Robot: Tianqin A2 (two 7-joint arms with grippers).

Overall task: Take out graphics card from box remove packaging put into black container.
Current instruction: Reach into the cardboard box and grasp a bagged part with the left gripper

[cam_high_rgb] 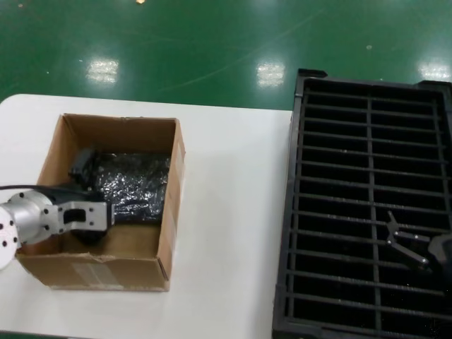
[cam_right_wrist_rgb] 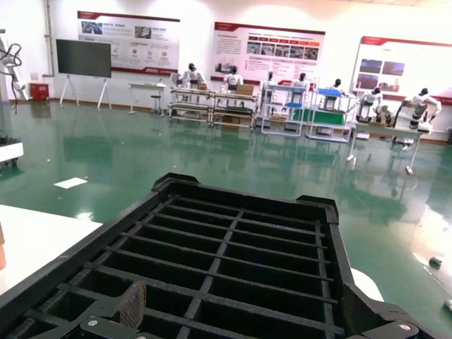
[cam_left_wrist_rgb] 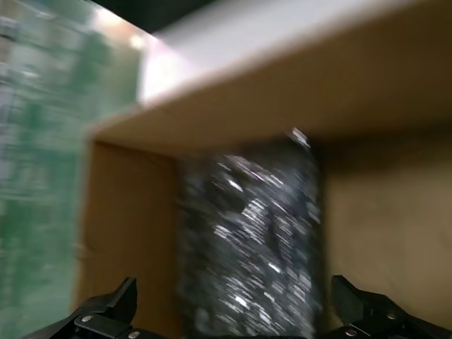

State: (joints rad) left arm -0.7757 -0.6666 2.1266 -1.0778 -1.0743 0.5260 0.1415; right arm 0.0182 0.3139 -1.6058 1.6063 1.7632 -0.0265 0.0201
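Note:
The brown cardboard box (cam_high_rgb: 113,268) stands open on the white table's left side. Inside it lies the crinkled silvery-grey packaging (cam_high_rgb: 138,180) (cam_left_wrist_rgb: 247,233). The graphics card itself does not show. My left gripper (cam_high_rgb: 113,205) (cam_left_wrist_rgb: 236,300) is down inside the box, open, with one finger (cam_left_wrist_rgb: 120,304) on each side of the packaging's near end. Over the near part of the black container (cam_high_rgb: 367,141) (cam_right_wrist_rgb: 212,247), my right gripper (cam_high_rgb: 406,240) (cam_right_wrist_rgb: 247,307) hovers open, with nothing between its fingers.
The white table (cam_high_rgb: 233,212) lies bare between box and container. The box walls (cam_left_wrist_rgb: 282,78) closely surround my left gripper. Green floor (cam_high_rgb: 212,42) lies beyond the table's far edge.

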